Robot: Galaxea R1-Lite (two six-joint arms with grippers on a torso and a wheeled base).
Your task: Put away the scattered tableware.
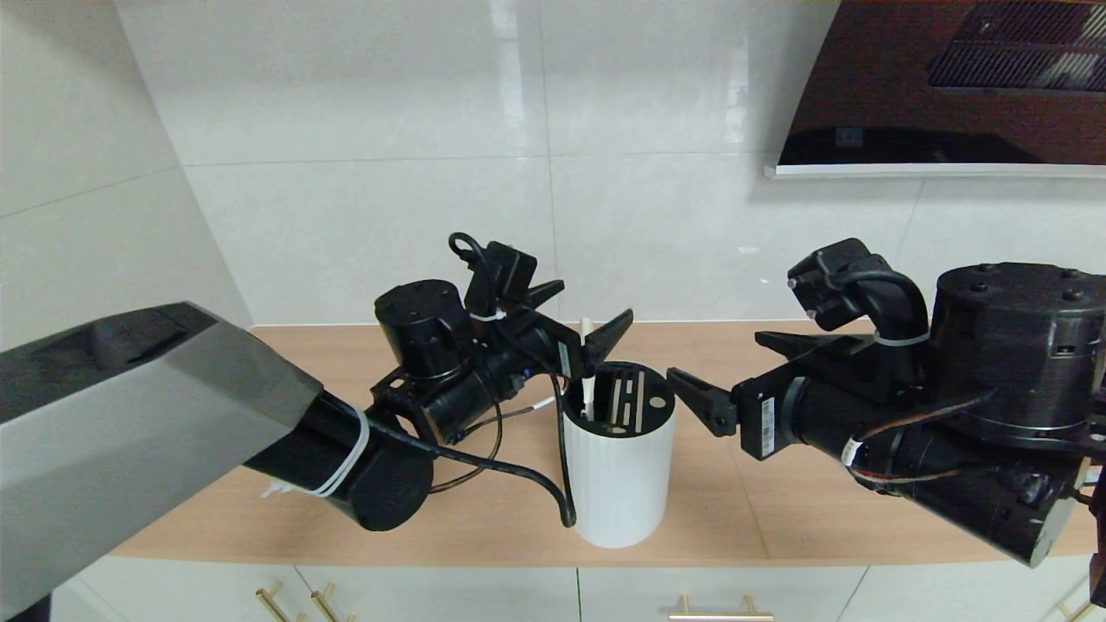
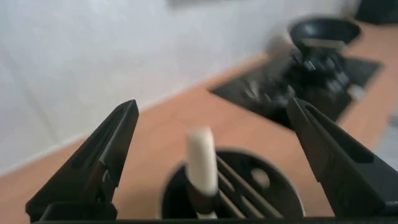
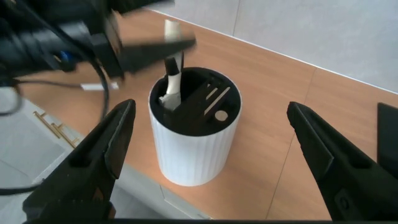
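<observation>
A white, vertically ribbed cylindrical holder [image 1: 618, 484] is standing on the smooth wood-grain countertop [image 1: 484, 518], its flat black top cut with narrow slots and one round hole. One utensil [image 1: 587, 380] – a slim handle, white at the rounded tip and dark lower down – is sticking upright out of the opening on the holder's left side. The left gripper [image 1: 587, 315] is hovering level with that handle, its pointed black fingers spread wide and grasping nothing. The right gripper [image 1: 730, 376] is hanging just beside the holder's right rim – its tapered fingers are likewise parted and empty. Glossy white tiles [image 1: 389, 216] are lining the wall behind.
</observation>
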